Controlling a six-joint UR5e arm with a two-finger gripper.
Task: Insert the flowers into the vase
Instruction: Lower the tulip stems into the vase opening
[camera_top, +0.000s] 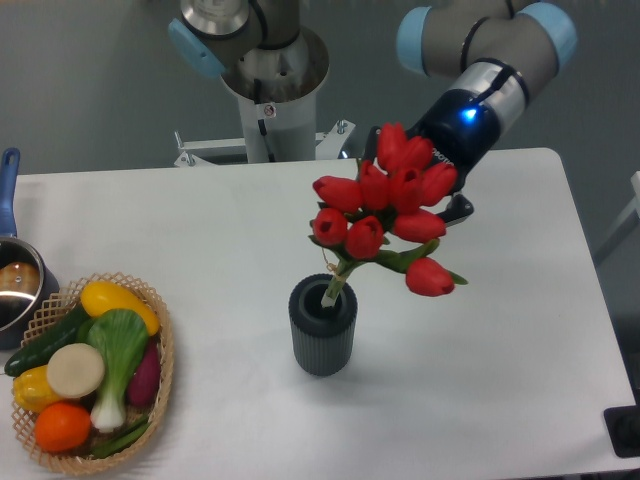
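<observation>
- The gripper (425, 190) is sitting behind the flowers (385, 215); whether its fingers are clamping them cannot be told.
- The bunch is leaning right, its stem tip dipping into the vase (322, 327).
- A basket (160, 385) is sitting at the table's (500, 380) left.

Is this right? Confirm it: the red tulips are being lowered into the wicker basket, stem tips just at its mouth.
Not the basket. In the camera view the flowers, carried by the gripper, have their stem tips at the mouth of the vase; the wicker basket holds toy vegetables.
</observation>
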